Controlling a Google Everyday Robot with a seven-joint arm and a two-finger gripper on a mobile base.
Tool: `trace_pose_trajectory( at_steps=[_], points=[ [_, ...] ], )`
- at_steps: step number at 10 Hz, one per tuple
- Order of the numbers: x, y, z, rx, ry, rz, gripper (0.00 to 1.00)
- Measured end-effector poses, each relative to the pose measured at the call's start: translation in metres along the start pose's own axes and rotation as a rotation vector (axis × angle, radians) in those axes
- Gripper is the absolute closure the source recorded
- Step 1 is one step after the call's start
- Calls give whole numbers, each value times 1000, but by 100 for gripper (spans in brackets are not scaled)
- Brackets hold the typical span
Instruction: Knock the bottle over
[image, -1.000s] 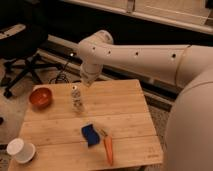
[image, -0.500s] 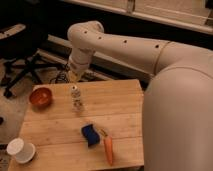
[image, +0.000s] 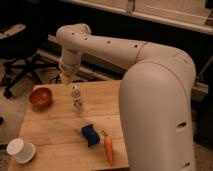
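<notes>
The bottle, small and clear with a pale cap, stands upright on the wooden table, just right of the orange bowl. My gripper hangs at the table's far edge, up and to the left of the bottle and a short gap from it. It is shut and holds nothing. The white arm arches over from the right and fills much of the view.
A white cup sits at the table's near left corner. A blue sponge-like object and an orange carrot lie near the front middle. A dark office chair stands behind the table on the left.
The arm has swung left, carrying the gripper from above the bottle to the far edge at its left. The bottle still stands upright in the same spot.
</notes>
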Motion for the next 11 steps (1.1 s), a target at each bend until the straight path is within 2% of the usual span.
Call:
trace_pose_trajectory(
  at_steps=[4,8,9,11],
  points=[
    [-20,3,28,37,7,-142,100],
    [-11,-22,61,101,35,-182,100],
    [-3,-31,72,108,45,-178,100],
    [38,-56,93,111,75,-122,100]
  ],
)
